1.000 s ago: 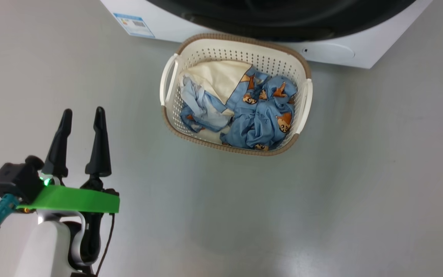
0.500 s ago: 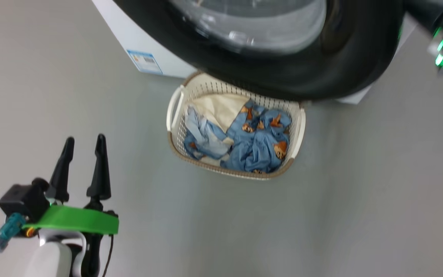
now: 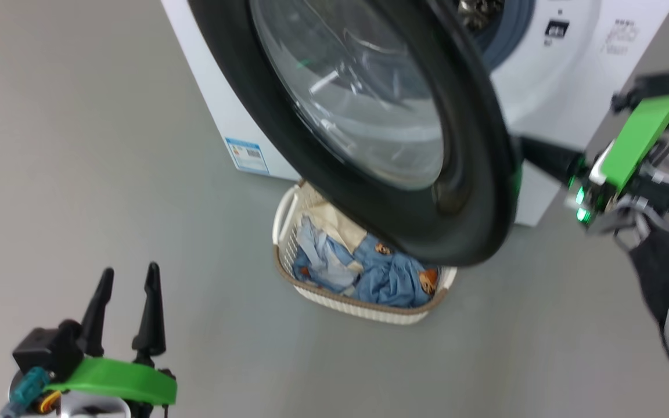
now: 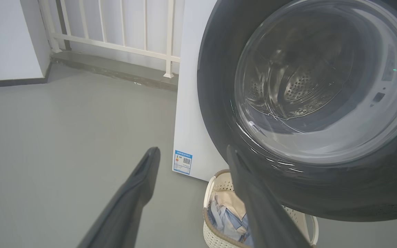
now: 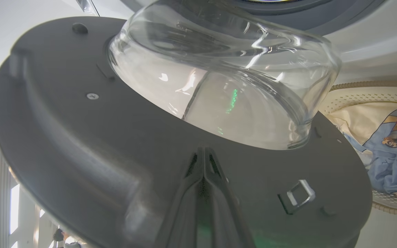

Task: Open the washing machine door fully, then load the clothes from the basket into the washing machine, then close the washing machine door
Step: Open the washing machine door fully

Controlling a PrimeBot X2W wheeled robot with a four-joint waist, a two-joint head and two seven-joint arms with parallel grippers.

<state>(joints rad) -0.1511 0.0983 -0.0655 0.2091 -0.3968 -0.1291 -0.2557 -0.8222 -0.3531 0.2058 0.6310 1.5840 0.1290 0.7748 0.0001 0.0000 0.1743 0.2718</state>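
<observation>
You are in the first step: opening the washing machine door (image 3: 363,116). It stands part-way out from the washing machine (image 3: 549,75), not yet swung fully aside. Your right claw (image 5: 203,151) is pinched narrow, fingers pressed together and holding nothing. Its tips sit at the door's dark grey inner face, just below the bulge of the glass bowl, and seem to touch it. The metal latch loop (image 5: 300,194) lies just to the right of those tips in the right wrist view.

The next move, I judge, is a steady push outward with the closed fingers, following the door's arc about its hinge until the opening is free. Watch that the tips do not slide off the smooth face towards the glass.

Your left claw (image 3: 129,268) is spread wide and empty, high over the floor, well apart from everything.

The basket (image 3: 363,307) sits on the floor ahead and to the right of the left claw, and below the right claw, partly under the door's lower edge. The clothes (image 3: 387,278) are all in it: blue printed pieces, a cream one and a pale one. The drum (image 4: 298,86), seen through the glass ahead of the left claw, shows bare steel as far as you can tell.
</observation>
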